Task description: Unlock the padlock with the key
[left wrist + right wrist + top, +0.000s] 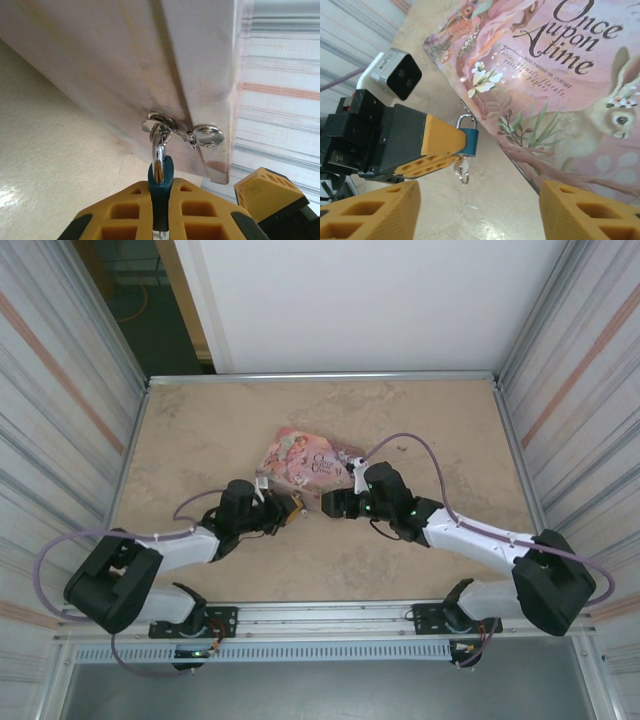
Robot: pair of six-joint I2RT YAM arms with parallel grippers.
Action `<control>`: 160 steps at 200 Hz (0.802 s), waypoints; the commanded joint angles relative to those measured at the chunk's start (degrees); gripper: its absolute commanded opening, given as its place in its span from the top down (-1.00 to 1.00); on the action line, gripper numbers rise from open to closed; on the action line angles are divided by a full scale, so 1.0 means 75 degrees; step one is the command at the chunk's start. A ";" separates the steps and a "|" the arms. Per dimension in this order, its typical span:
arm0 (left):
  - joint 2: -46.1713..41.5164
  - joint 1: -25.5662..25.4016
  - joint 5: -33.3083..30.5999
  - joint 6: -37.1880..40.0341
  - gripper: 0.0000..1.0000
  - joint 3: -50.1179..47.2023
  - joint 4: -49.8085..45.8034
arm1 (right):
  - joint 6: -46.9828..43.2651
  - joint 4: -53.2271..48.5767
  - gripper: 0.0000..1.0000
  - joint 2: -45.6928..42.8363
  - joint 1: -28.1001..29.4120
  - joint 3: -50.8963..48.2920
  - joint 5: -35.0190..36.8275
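Left gripper (161, 189) clamps the small teal padlock (160, 175) over a beige speckled tabletop (200, 430). Ribbed grey wall panels (60, 390) enclose it. Right gripper (480, 202) gapes wide, holding nothing.

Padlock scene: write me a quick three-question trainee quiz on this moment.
1. True or false: the left hand is clamped on the padlock.
2. Where is the key?
3. The right hand is: A open; B shut on the key; C shut on the padlock.
Key: 1 true. 2 Hanging below the padlock's body, no hand gripping it. 3 A.
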 commanded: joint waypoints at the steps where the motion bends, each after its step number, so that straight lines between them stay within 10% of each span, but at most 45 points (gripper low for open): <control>1: -0.0561 -0.0139 -0.0256 0.0002 0.97 0.0131 -0.0337 | -0.0242 0.0213 -0.41 -0.0310 -0.0127 -0.0066 0.0090; 36: -0.0974 -0.0331 -0.0304 0.0103 0.97 0.0423 -0.1004 | -0.0342 0.0564 -1.00 -0.0650 -0.0283 -0.0234 -0.0109; 160: -0.1328 -0.0742 -0.0655 -0.0671 1.00 0.0494 -0.1555 | -0.3734 -0.0317 -0.98 -0.3154 -0.0572 -0.0828 0.0136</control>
